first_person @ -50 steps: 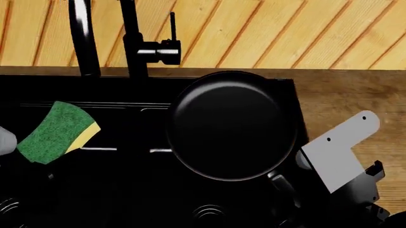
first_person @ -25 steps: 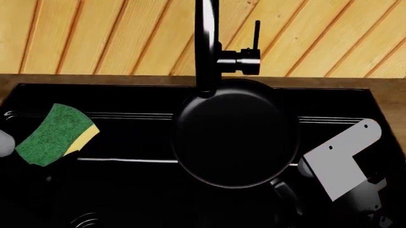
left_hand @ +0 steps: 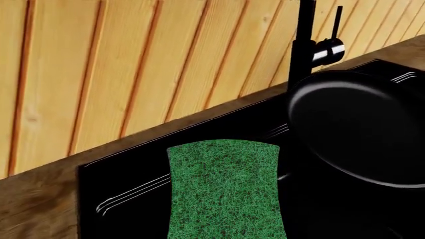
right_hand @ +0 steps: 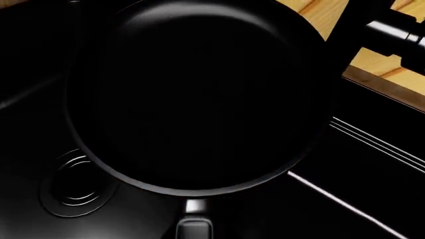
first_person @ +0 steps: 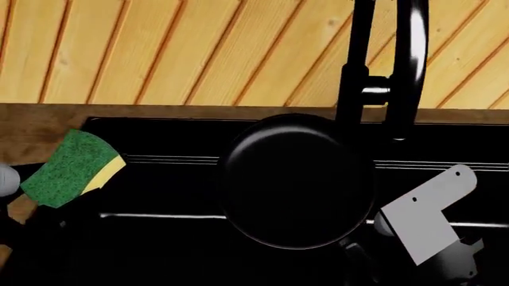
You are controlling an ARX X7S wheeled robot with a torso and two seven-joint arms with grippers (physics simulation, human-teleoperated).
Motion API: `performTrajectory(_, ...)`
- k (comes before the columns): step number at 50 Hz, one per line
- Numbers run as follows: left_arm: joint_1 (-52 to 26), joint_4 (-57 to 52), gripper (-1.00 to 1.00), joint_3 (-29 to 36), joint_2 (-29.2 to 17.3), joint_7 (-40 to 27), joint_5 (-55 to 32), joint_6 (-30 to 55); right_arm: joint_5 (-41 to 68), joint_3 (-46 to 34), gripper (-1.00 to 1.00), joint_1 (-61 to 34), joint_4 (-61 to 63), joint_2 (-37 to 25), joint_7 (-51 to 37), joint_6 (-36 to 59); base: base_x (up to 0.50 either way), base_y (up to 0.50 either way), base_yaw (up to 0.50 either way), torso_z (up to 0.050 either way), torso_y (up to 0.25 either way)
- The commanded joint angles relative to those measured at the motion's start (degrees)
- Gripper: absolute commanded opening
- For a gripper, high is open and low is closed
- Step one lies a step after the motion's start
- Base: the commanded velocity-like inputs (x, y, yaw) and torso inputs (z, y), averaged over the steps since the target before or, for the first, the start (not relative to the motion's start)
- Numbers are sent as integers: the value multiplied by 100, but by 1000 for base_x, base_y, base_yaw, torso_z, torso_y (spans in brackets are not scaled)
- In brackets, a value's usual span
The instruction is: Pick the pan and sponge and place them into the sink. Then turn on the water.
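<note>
The sink [first_person: 159, 128] spans nearly the full width of the head view, its rear rim running parallel to a narrow strip of wooden table [first_person: 40, 119] at the foot of the slatted wooden wall [first_person: 199, 47]; the sink's left rear corner lies just behind the sponge [first_person: 70, 167]. The black faucet [first_person: 354, 71] rises from the rear rim to the right of centre, directly behind the pan [first_person: 296, 179], with its curved spout [first_person: 409, 65] arching forward and down to the right of the pan, so room above that side is restricted. The pan is held level above the sink, its handle [first_person: 354, 253] running toward the robot and the right arm's grey bracket [first_person: 425, 211]. In the right wrist view the handle root [right_hand: 192, 219] enters from the camera side and a ringed drain [right_hand: 73, 191] shows below the pan's rim; the right fingers themselves are not visible, so their opening cannot be told. The sponge sits tilted at the left edge of the head view, green face up with a yellow side showing, over the sink's left portion near the table edge. In the left wrist view it extends out from the camera side over the sink, but the left fingers are hidden, so their grip cannot be confirmed. The sponge and pan are well apart. The basin shows only dark, glossy surface.
</note>
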State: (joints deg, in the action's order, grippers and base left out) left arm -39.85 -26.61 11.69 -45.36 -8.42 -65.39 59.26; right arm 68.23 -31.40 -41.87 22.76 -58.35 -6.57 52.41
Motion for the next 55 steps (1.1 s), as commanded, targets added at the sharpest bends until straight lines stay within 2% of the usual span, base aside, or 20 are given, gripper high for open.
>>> performTrajectory(1,34,-23,-100,-62,-77,-32,-118,-22,-125,192,-100,-19,100,-47,16,-110,102,344,0,0,0)
performTrajectory(5,146,-69,-100,-187,-238,57,-179,-80,-115,170,-100,-7,145,-34,34,-109,105,342,0,0,3)
performTrajectory(16,8,7,-100,26,-20,-58,-60,-40,44,-40,-100,-170,159,194,190,168,55,128,0,1,2)
performTrajectory(31,-72,39,-100,127,70,-107,-32,-25,221,-402,-100,-458,-124,919,558,405,0,0,0,0,1)
performTrajectory(42,92,-32,-100,-32,-117,-46,-131,-106,115,-695,-100,-531,-142,1325,717,459,0,0,0,1,1)
performTrajectory(55,95,-14,-100,18,-114,-11,-91,-139,-233,-1091,-100,-450,-840,1823,881,429,0,0,0,1,2)
